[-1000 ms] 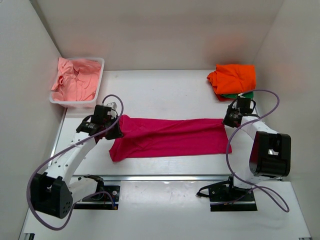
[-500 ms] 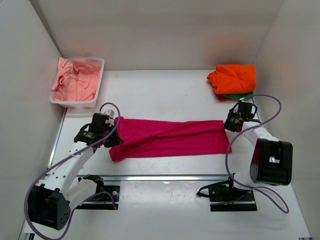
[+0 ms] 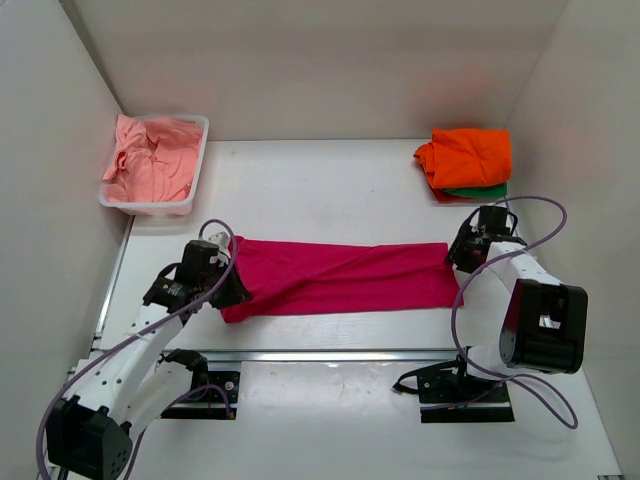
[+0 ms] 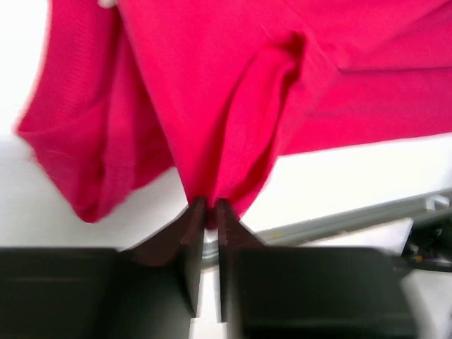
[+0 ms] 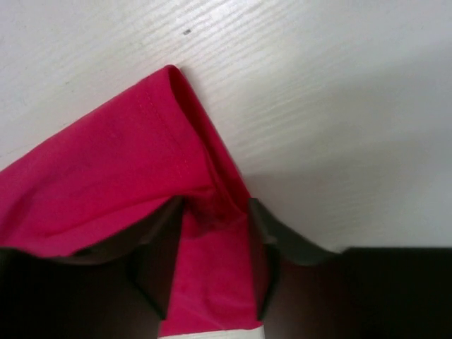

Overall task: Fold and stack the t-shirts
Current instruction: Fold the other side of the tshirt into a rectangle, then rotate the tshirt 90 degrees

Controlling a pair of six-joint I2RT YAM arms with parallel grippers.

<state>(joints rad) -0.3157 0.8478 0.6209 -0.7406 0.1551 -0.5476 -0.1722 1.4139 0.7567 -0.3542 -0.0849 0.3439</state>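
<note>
The magenta t-shirt (image 3: 340,275) lies stretched left to right as a long band on the table. My left gripper (image 3: 232,285) is at its left end. In the left wrist view the jaws stand a narrow slit apart, with a fold of the magenta t-shirt (image 4: 233,92) reaching in between the tips of the left gripper (image 4: 210,208). My right gripper (image 3: 455,255) is at the shirt's right end. Seen from the right wrist, the right gripper (image 5: 214,212) is open, and a hemmed corner of the magenta t-shirt (image 5: 120,176) lies loose between its fingers.
An orange t-shirt (image 3: 465,155) lies folded on a green one (image 3: 480,190) at the back right. A white tub (image 3: 200,125) at the back left holds crumpled salmon pink t-shirts (image 3: 150,160). White walls close in both sides and the back.
Both grippers have come a little nearer the front edge, bringing the shirt's ends with them. Both sets of jaws have parted, the right more than the left.
</note>
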